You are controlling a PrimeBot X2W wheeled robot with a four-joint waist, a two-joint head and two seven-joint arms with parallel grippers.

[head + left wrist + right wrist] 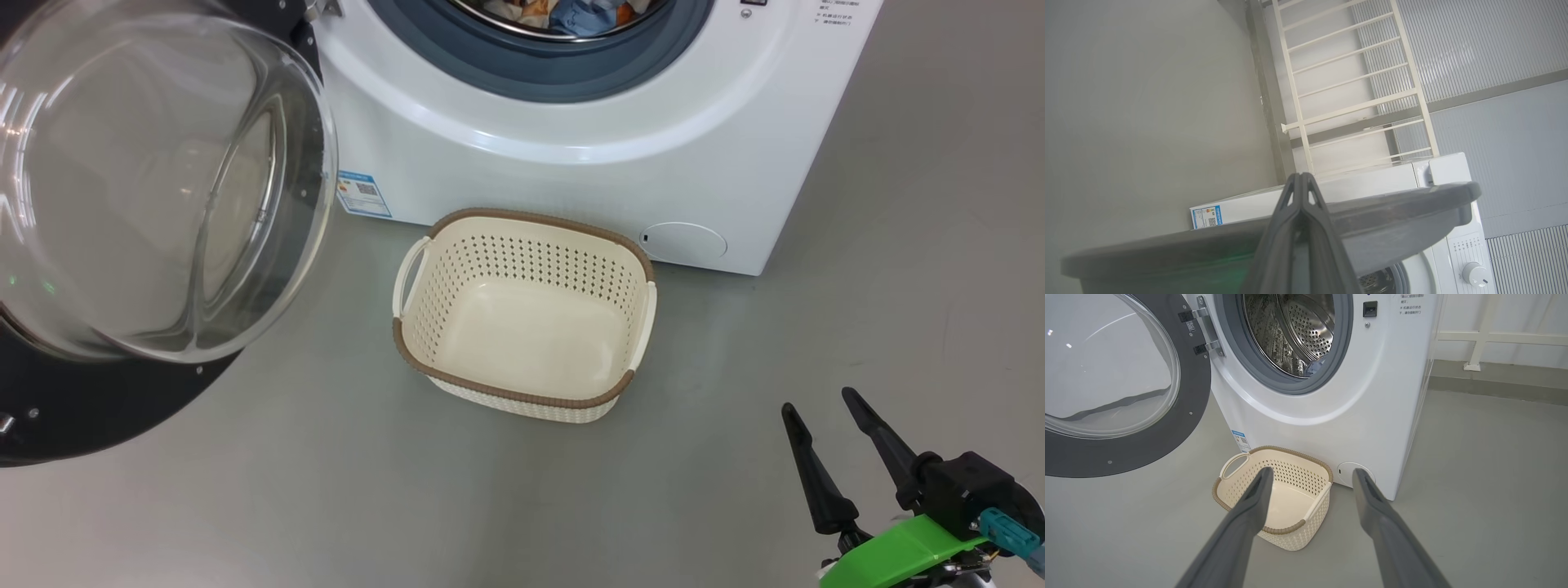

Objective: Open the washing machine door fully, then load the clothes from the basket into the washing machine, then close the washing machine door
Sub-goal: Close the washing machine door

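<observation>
1. Right gripper [818, 400]: low at the robot's right over the floor [326, 490]. Fingers spread wide, nothing between them, well apart from all else.

2. Left gripper [1300, 175]: fingers pressed together, empty. They point across the dark rim of the door, which crosses the left wrist view. Contact with that rim cannot be told.

3. Basket [522, 265]: upright on the floor just before the machine, empty.

4. Door [155, 188]: hinged on the robot's left and standing wide open, with the glass bowl bulging toward the head camera.

5. Machine [571, 180]: mouth open. The grey-blue seal [490, 61] is bare where it shows.

6. Clothes [584, 15]: inside the drum [1306, 330], behind the seal's lip, blue and pale fabric with orange.

Assessment: loading looks complete, and closing the door is the step in hand.

Handling note:
- Push with the closed left fingers on the rim's outer face, at the edge far from the hinge, never on the glass.
- Follow the door's arc rather than a straight line.
- First confirm that no fabric lies over the seal.
- Keep the right gripper out of the sweep.
- The basket sits low and probably clears.
- Press through until the latch catches.
</observation>
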